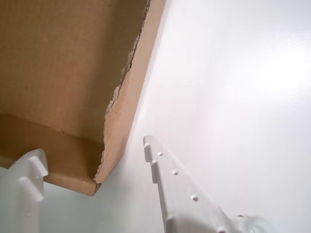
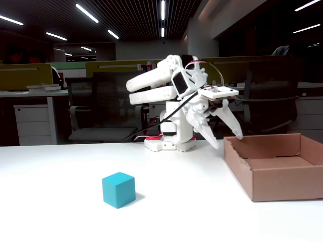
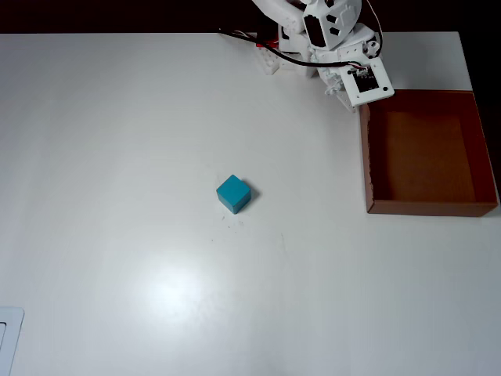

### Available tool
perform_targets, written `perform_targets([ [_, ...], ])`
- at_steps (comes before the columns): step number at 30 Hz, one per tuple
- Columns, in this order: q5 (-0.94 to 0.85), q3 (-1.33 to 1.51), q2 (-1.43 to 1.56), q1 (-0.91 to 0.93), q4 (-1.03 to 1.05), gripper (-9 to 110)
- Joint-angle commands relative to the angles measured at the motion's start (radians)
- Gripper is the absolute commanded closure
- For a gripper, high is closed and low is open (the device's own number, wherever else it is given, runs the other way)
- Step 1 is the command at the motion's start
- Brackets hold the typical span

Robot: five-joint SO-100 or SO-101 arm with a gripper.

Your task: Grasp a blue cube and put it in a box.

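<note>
The box sits empty at the right of the overhead view. The gripper hangs spread and empty beside its near corner. Well apart, the blue cube looks light, rigid and matte; opposite flat faces suit a pinch.

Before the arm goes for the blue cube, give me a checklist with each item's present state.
1. Gripper empty: ok; its fingers are spread with nothing between them in the wrist view.
2. Blue cube free on the table, nothing touching it: ok.
3. Path from gripper to cube clear in the overhead view: ok.
4. Box empty and open on top: ok.
5. Gripper clear of the box wall: cannot tell; it hangs just beside the box's near corner in the wrist view.
6. Cube faces lined up with the fingers: not ok; the cube sits turned at an angle in the overhead view.
</note>
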Motion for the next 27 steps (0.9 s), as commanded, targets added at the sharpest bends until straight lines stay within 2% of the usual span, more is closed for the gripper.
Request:
perform_targets([
  [1,0.003,-0.009,0.005,-0.005,-0.011,78],
  [5,0.055,-0.011,0.002,-0.009,-0.061,80],
  [11,0.055,-0.164,-0.055,0.087,0.002,76],
  [19,0.055,-0.563,-0.483,0.282,-0.014,76],
  [27,0.055,-0.787,-0.746,0.511,-0.003,74],
])
